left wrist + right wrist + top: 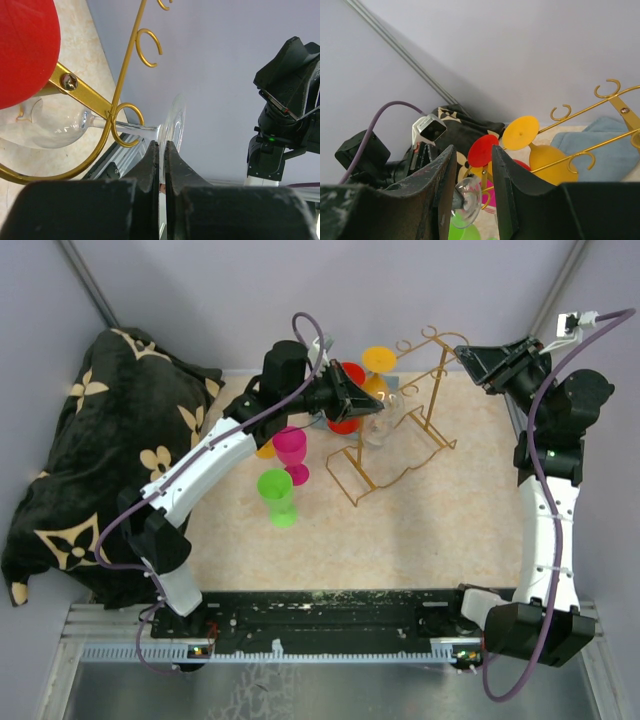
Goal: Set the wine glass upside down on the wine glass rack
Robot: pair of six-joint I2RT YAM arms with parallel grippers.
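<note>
Mat (450, 530) and surroundings, near to far: one left arm (205, 468) and one right arm (545, 520), one green glass (277, 490) and one pink glass (291, 447) upright (orange sliver (265, 451) behind the left arm too hidden to name), one gold rack (80, 91) bearing one red glass (25, 50) and one yellow glass (520, 132), one clear wine glass (55, 127). Mat beige and speckled, walls (200, 300) lilac-grey, one dark flowered blanket (90, 440) heaped at left. Foot of the wine glass clenched in the left gripper (161, 147), stem lying in a curled loop of the rack, long axis running from the gripper through the loop to the bowl beside the red glass; right gripper (472, 155) parted, grasping nothing, up by the far wall.
</note>
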